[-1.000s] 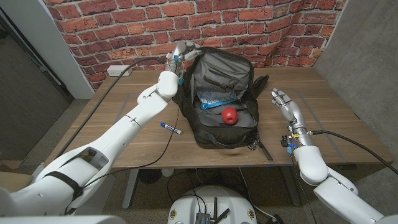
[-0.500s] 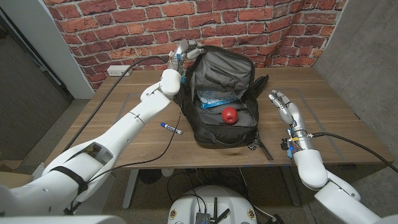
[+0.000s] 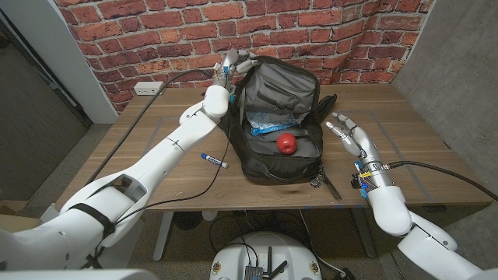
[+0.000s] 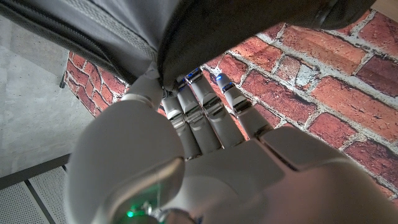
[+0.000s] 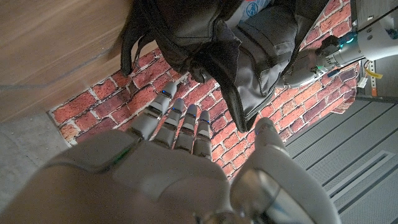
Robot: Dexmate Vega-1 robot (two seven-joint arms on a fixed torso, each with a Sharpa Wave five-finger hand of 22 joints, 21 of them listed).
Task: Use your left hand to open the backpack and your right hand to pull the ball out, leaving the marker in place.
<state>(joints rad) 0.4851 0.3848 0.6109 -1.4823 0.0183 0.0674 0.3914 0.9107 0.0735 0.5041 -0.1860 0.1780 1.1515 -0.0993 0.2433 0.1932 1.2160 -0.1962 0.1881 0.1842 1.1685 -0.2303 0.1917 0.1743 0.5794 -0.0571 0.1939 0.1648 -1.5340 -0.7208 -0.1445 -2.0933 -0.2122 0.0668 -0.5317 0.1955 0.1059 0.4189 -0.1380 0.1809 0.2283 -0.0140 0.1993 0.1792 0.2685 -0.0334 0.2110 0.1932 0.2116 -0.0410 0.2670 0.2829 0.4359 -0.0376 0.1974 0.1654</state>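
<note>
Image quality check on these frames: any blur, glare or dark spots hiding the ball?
Head view: sharp and evenly lit; the red ball reads clearly inside the open backpack, though the interior around it is dark. Left wrist view: the left hand is close and soft, the backpack fabric above it near-black. Right wrist view: the right hand is slightly blurred, the brick wall sharper.

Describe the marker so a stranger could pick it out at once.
Start at the open black fabric backpack in the middle of the wooden table. On the bare wood to its left lies a thin white marker with blue ends, the lone pen-shaped item there.
</note>
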